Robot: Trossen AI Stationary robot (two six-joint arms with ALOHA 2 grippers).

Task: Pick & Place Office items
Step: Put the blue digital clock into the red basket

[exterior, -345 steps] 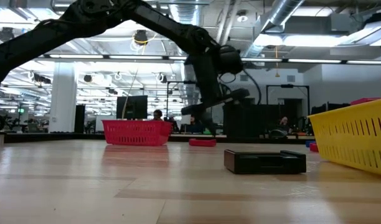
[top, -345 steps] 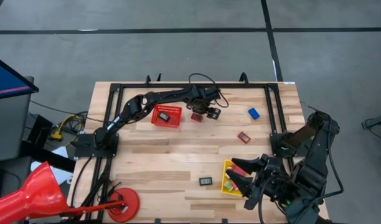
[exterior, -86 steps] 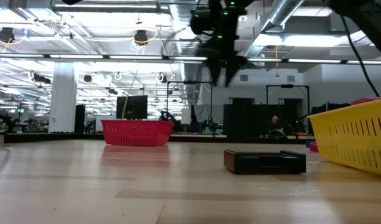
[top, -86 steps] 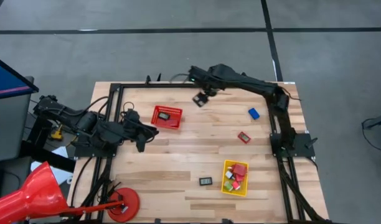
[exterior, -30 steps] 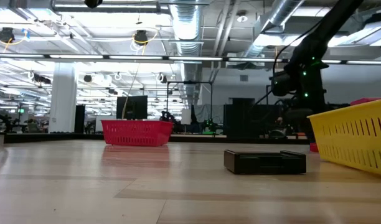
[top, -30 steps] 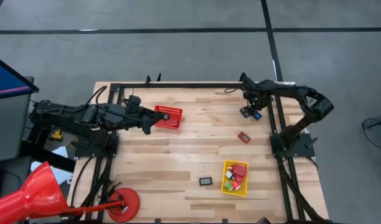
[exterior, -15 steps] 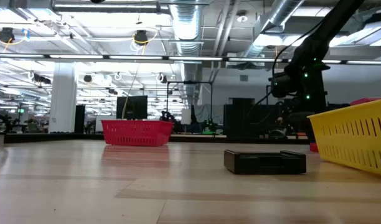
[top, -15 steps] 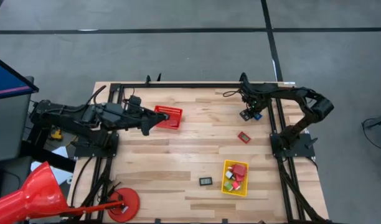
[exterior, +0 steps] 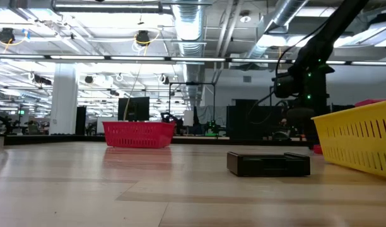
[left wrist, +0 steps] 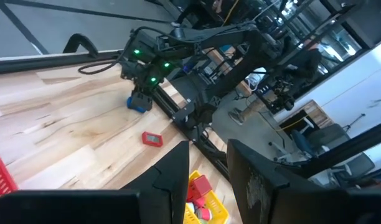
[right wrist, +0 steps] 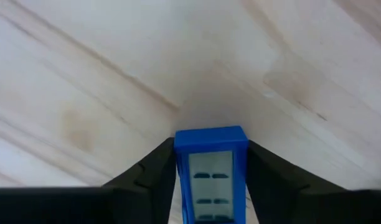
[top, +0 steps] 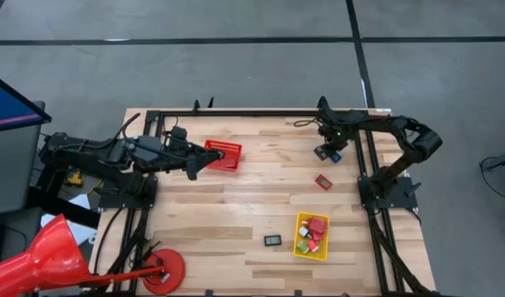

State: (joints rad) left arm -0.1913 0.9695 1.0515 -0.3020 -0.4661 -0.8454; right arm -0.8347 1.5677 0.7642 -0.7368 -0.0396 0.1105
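Note:
My right gripper [top: 328, 153] is near the table's far right and is shut on a small blue piece with a pale face [right wrist: 210, 171]. That piece also shows as a blue spot in the high view [top: 336, 155]. My left gripper [top: 194, 169] hovers by the left side of the red mesh basket [top: 222, 154]; its fingers [left wrist: 206, 180] are slightly open and hold nothing. A red piece [top: 323, 181] and a flat dark rectangle [top: 272, 240] lie flat on the wood. The yellow bin [top: 299, 237] holds several coloured pieces. My right gripper pinches the blue piece between its two fingers [right wrist: 150, 180], which sit on its two long sides [right wrist: 180, 168]. The fingers come from above and point down. The pale face is turned toward the wrist camera. A shadow lies on the wood beneath the piece; whether it still touches the table I cannot tell.
The red mesh basket holds a red piece and a dark piece. A black frame rail [top: 358, 148] runs just right of my right gripper. In the low view the dark rectangle [exterior: 269, 163] lies in front, with the yellow bin [exterior: 357, 142] at right. Bare wood lies in the middle.
My right gripper has moved a long way from near the yellow bin toward the table's far edge and down to the blue piece, which has stayed about where it lay.

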